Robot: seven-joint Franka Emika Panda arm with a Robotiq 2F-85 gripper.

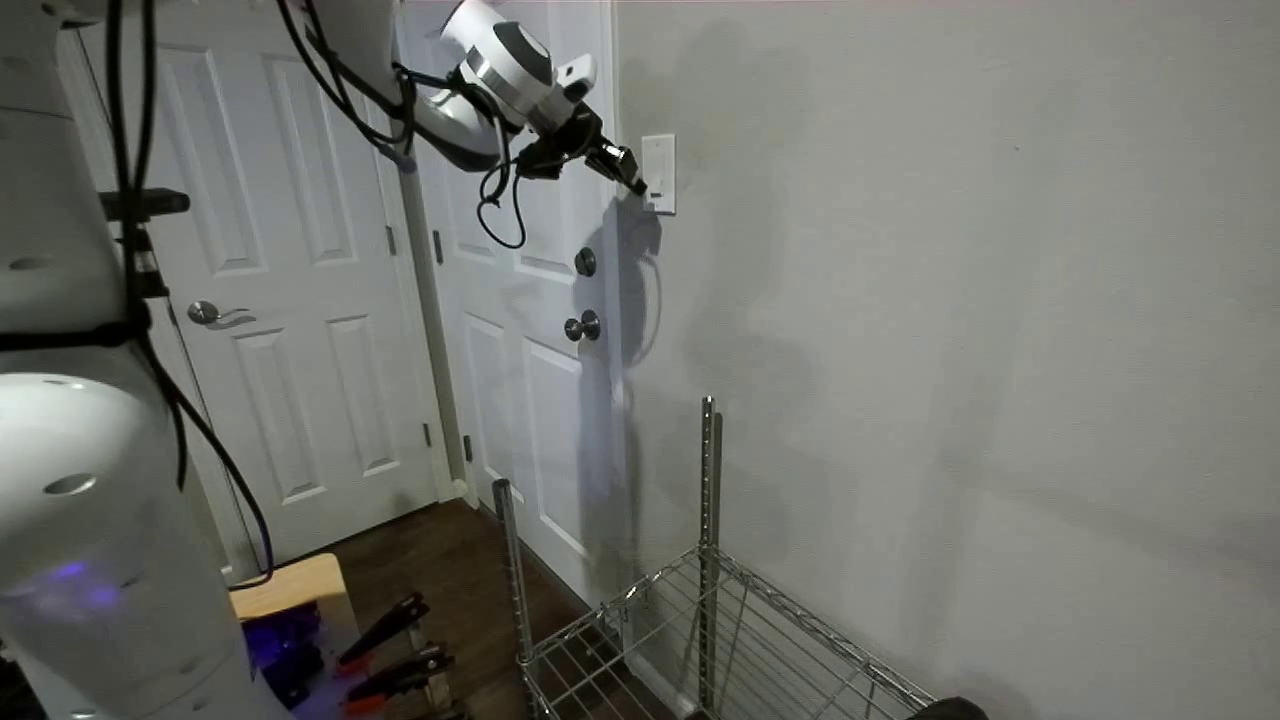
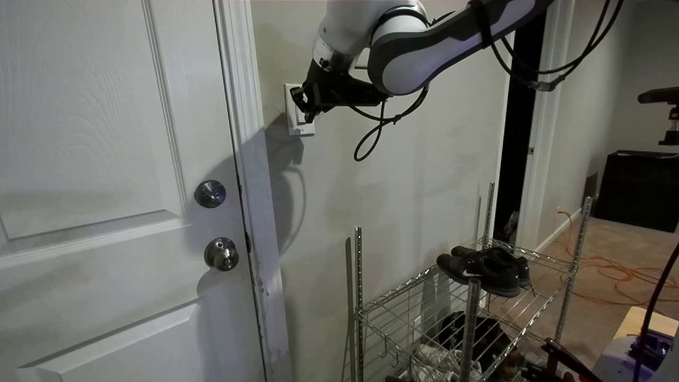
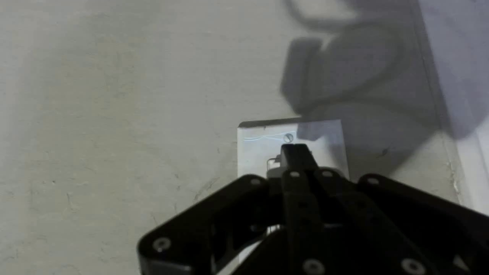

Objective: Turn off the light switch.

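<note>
Jaws pressed together | switch (image 1: pixel 660 168) just ahead, contact unclear | might skid off below: aimed at its lower half

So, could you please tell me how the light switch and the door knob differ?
The light switch is white, while the door knob is shiny metal. The light switch looks flat and rectangular; the door knob is rounded. The light switch is on the wall, the door knob lower down on the door. Both sit near the door's edge.
</note>
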